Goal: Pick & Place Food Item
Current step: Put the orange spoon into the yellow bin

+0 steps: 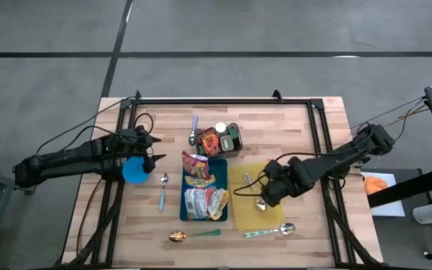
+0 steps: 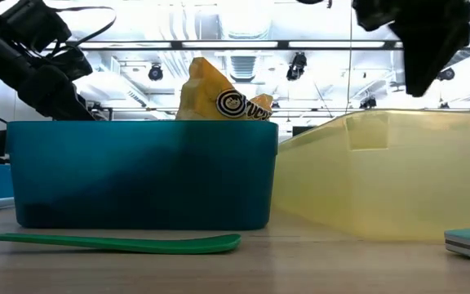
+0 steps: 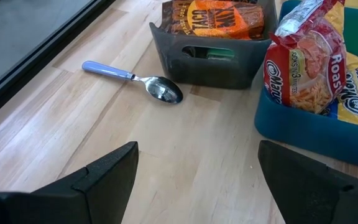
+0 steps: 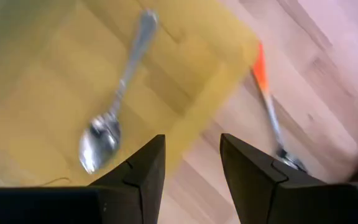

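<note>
1. High view: the left gripper (image 1: 158,148) sits at the table's left side, fingers spread wide with nothing between them, just beside a round blue plastic bowl (image 1: 134,170). The right gripper (image 1: 263,196) hangs over the flat yellow plastic tray (image 1: 240,210), above a silver metal spoon (image 1: 250,180) lying in it. The food, a red-and-yellow noodle packet (image 1: 196,169), stands in the teal rectangular plastic bin (image 1: 217,169) mid-table, with more packets in there. Behind it, a dark grey plastic crate (image 1: 233,142).

2. Low view: teal bin up front, a yellow packet poking over its rim, the translucent yellow tray to its right, a green-handled metal spoon (image 2: 113,241) lying before the bin.

3. Left wrist view: both dark fingers (image 3: 104,171) well apart, bare wood between; ahead, a blue-handled metal spoon (image 3: 135,79) just beside the grey crate, which holds an orange snack bag (image 3: 219,15).

4. Right wrist view: fingers (image 4: 138,171) part-way apart, gripping nothing, with the silver spoon below on the yellow tray and an orange-handled utensil (image 4: 267,99) on the wood beyond the tray's edge.
</note>
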